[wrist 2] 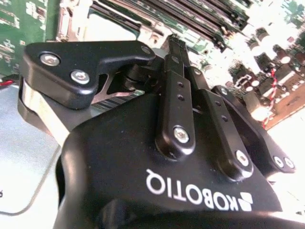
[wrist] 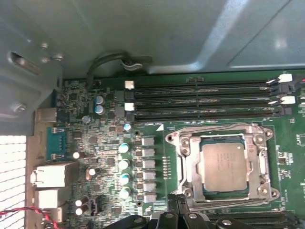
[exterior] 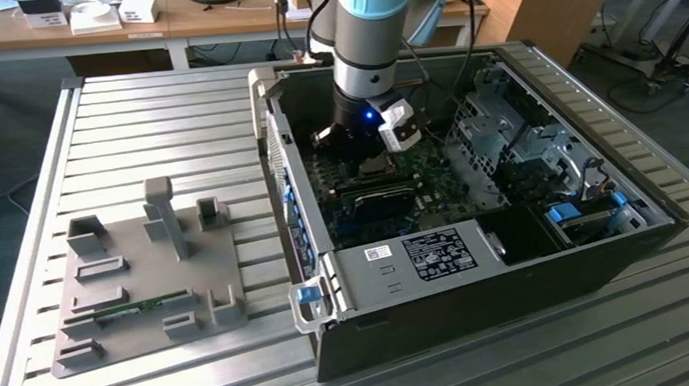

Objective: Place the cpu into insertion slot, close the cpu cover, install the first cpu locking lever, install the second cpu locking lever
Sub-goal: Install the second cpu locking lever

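Overhead, one robot arm reaches down into one open computer case (exterior: 487, 265) lying on its side on a ribbed metal worktop (exterior: 156, 123). Its black pincer (exterior: 360, 144) hangs low over the green motherboard (wrist: 109, 191), near the memory end of the board. In the second wrist view the pincer (wrist 2: 172, 40) fills the foreground, its two fingers (wrist 2: 177, 95) drawn together into a narrow stance with nothing seen between them.

In the first wrist view the cpu (wrist: 225, 167), one flat square chip with a dull silver-grey top, sits inside the insertion slot (wrist: 206, 191). One cpu cover (wrist: 186, 164), a thin silvery frame, lies down around the chip, so the chip shows through its centre window. Thin wire levers run along two sides of the frame; whether they are latched cannot be told. Four long black memory slots (wrist: 200, 100) run side by side just beside the socket, with white clips at their ends. A column of four small silver capacitors (wrist: 124, 169) stands near the socket.

In the exterior view, one grey parts fixture (exterior: 145, 280) sits on the worktop toward the exterior view's left, well apart from the case, with one green memory stick (exterior: 123, 312) lying in it. One white-labelled grey box (exterior: 434, 254) sits inside the case.
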Action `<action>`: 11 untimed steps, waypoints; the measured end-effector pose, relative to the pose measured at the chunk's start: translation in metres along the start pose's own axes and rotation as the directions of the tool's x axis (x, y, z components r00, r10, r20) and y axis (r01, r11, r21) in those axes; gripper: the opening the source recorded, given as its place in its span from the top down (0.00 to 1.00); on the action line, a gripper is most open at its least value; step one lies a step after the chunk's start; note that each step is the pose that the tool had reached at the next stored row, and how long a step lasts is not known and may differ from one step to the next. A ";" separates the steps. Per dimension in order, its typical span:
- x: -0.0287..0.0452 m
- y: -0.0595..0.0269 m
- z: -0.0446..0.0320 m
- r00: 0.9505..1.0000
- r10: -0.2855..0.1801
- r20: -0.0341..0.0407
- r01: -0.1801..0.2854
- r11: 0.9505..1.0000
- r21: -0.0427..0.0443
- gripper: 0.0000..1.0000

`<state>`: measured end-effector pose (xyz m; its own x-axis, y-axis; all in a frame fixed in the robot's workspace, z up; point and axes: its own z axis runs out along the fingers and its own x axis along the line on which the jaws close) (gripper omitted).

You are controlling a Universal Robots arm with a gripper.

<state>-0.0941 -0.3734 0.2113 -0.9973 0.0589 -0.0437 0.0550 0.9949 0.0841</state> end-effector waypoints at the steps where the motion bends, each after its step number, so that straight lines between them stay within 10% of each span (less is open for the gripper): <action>1: -0.0020 0.0003 0.0002 1.000 0.000 0.000 0.000 1.000 0.000 0.89; 11: -0.0244 0.0046 0.0018 1.000 0.001 0.000 -0.001 1.000 0.000 0.89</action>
<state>-0.0694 -0.3702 0.2109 -0.9972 0.0600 -0.0437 0.0562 0.9949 0.0841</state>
